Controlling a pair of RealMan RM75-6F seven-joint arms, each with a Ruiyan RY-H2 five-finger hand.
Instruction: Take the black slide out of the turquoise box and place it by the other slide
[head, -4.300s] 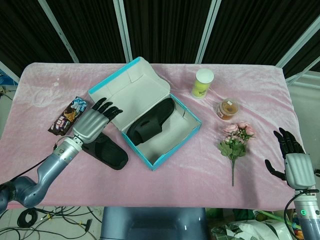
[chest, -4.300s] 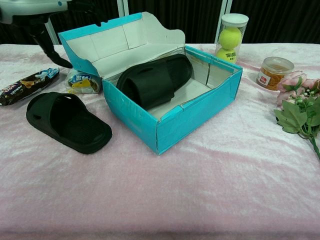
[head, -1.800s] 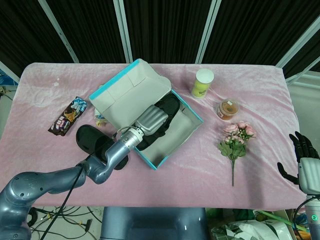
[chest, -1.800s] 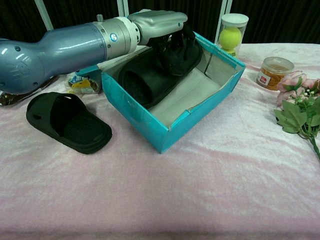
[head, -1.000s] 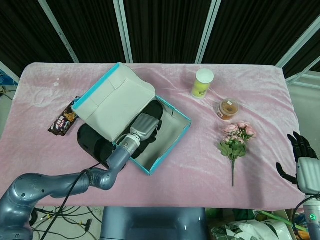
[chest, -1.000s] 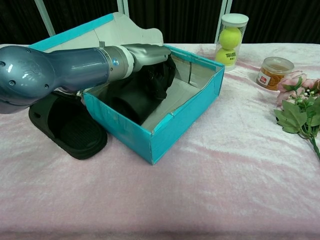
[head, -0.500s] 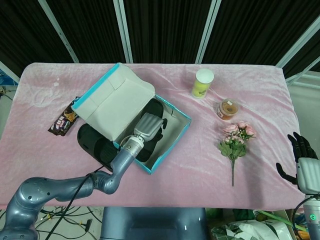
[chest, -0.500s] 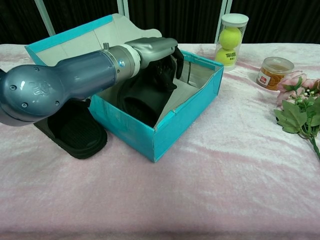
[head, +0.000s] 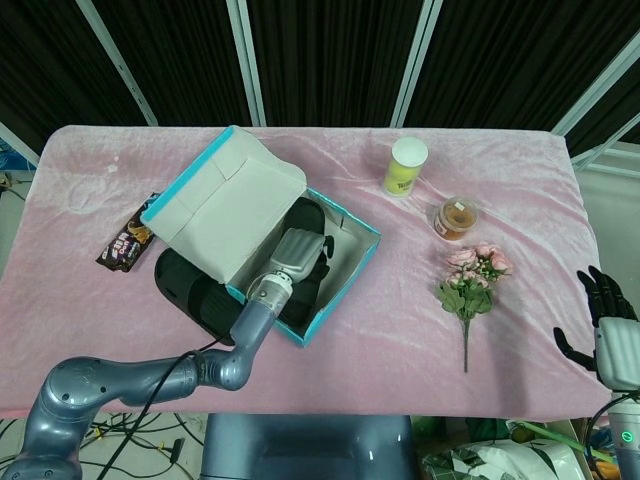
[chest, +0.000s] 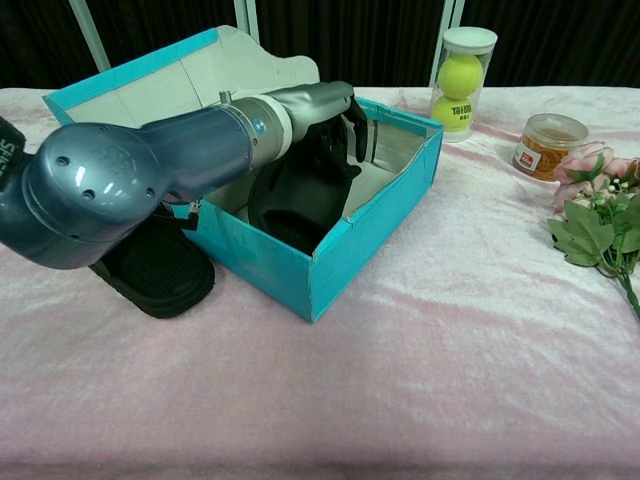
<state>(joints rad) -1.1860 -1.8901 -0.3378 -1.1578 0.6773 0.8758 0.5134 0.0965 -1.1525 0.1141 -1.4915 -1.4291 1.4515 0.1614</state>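
Black slides number two: one slide (chest: 300, 190) inside the single turquoise box (chest: 375, 225), the other slide (chest: 155, 270) outside by its left wall. The left robot hand (chest: 320, 105) reaches into the box, fingers curled on the slide. The right robot hand (head: 605, 320) rests spread, empty. Pink velvet covers the tabletop (chest: 450, 350); dark curtains (head: 330, 55) hang behind.

Your left hand (head: 300, 249) grips the black rubber slide (head: 305, 285) inside the open turquoise cardboard box (head: 345, 272); your right hand (head: 606, 330) hangs open.
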